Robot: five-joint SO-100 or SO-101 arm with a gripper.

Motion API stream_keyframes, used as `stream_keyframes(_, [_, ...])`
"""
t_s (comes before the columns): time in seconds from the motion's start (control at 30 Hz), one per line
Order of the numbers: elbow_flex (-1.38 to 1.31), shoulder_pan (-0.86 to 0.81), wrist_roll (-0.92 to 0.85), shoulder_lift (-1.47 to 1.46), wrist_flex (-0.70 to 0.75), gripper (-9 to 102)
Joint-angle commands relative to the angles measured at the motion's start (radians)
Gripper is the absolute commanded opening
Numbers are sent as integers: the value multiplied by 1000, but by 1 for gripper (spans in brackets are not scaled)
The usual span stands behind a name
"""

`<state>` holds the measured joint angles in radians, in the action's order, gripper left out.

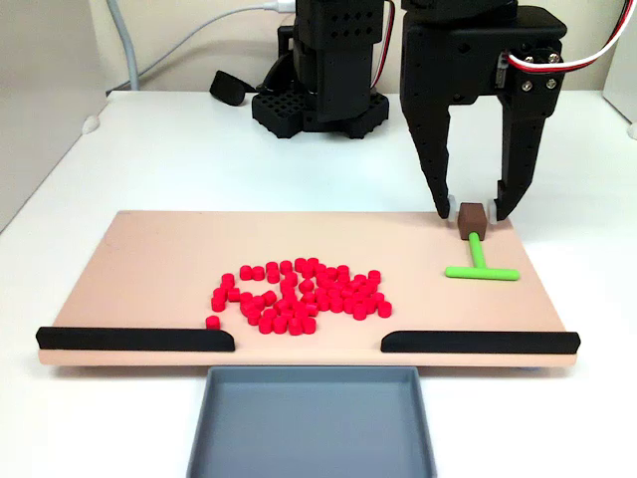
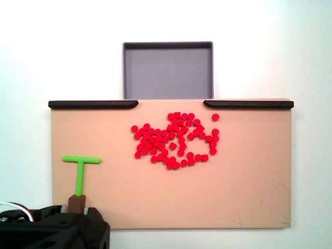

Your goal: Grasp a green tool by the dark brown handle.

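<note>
Gripper position: lowered over the far right corner of the tan board in a fixed view, fingers spread moderately, one fingertip on each side of the dark brown handle, close beside it; contact cannot be confirmed. Green tool lies flat on the board, stem running from the handle to the crossbar. Red cylinders are clustered mid-board, well apart. Two black strips line the board edge beside a grey tray.

pincer open, astride dark brown handle | green tool flat on board
</note>
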<state>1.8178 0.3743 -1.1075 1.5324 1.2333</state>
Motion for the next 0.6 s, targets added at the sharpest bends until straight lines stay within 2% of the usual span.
stream_keyframes(0.0, [-2, 11, 11, 8, -3, 13])
stream_keyframes(0.57, [-2, 17, 8, 6, -12, 12])
